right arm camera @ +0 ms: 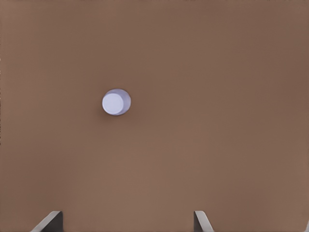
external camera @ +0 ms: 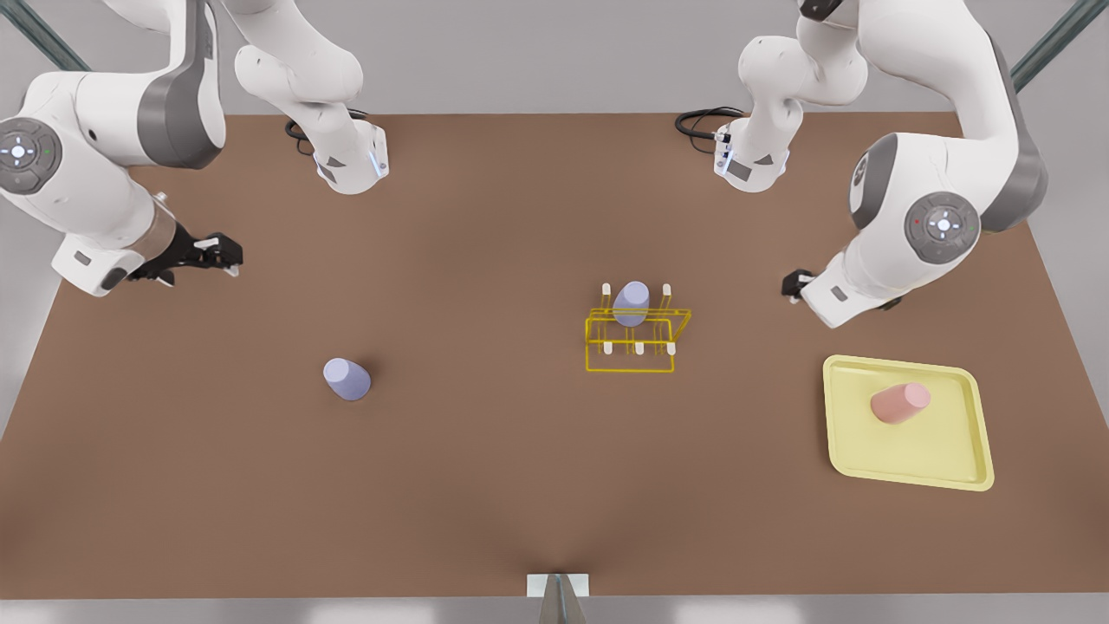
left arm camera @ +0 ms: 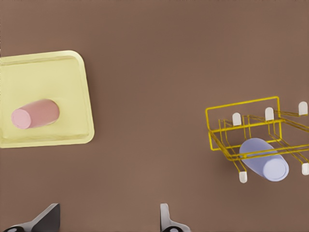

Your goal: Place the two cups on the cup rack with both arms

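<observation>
A pale pink cup (external camera: 901, 403) (left arm camera: 35, 114) stands base up in the pale-yellow tray (external camera: 936, 455) (left arm camera: 43, 77). One lavender cup (external camera: 346, 379) (right arm camera: 116, 102) stands alone, base up, on the table at the front view's left. The yellow wire cup rack (external camera: 631, 321) (left arm camera: 241, 103) stands mid-table with another lavender cup (external camera: 632, 302) (left arm camera: 264, 159) on a rear peg. My left gripper (external camera: 793, 284) (left arm camera: 107, 222) hovers open at the front view's right, behind the tray. My right gripper (external camera: 227, 254) (right arm camera: 125, 224) hangs open at the front view's left, well behind the lone lavender cup.
The brown table (external camera: 485, 485) spreads wide around the objects. Both arm bases (external camera: 351, 165) stand at the far edge with black cables (external camera: 702, 121) beside them. A small grey post (external camera: 557, 598) sits at the near edge.
</observation>
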Tool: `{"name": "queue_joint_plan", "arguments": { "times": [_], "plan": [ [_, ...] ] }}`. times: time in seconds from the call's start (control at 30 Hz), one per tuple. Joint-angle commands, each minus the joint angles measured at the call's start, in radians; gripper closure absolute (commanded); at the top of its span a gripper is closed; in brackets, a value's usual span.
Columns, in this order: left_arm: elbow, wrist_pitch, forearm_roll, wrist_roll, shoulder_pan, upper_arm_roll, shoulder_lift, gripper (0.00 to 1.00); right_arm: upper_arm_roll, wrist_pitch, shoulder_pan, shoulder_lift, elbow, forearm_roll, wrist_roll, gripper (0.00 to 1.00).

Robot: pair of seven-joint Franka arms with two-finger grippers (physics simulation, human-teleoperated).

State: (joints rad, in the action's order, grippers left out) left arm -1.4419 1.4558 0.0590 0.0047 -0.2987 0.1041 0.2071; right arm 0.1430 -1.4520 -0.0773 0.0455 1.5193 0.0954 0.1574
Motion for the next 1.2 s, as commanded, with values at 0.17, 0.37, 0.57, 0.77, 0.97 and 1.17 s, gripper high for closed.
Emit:
{"name": "queue_joint_plan", "arguments": {
  "times": [0.17,0.37,0.57,0.77,0.97,1.17],
  "plan": [
    [-0.063,0.362,-0.024,0.205,0.21,0.046,0.158,0.0,0.006,-0.208,0.068,0.267,0.007,-0.011,0.07,0.0],
    [-0.046,0.612,-0.225,0.59,0.478,0.052,0.411,0.0,0.0,-0.657,0.047,0.366,0.188,-0.023,0.068,0.0],
    [-0.046,0.67,-0.202,0.744,0.494,0.055,0.454,0.0,0.001,-0.824,0.048,0.313,0.389,-0.125,-0.067,0.0],
    [-0.084,0.666,-0.137,0.788,0.487,0.054,0.457,0.0,0.0,-0.785,0.056,0.375,0.389,-0.08,-0.064,0.0],
    [-0.107,0.687,-0.14,0.791,0.48,0.054,0.495,0.0,-0.002,-0.749,0.082,0.393,0.391,-0.016,-0.108,0.0],
    [-0.107,0.741,-0.142,0.785,0.487,0.055,0.535,0.0,-0.006,-0.7,0.074,0.412,0.397,-0.011,-0.285,0.0]
  ]
}}
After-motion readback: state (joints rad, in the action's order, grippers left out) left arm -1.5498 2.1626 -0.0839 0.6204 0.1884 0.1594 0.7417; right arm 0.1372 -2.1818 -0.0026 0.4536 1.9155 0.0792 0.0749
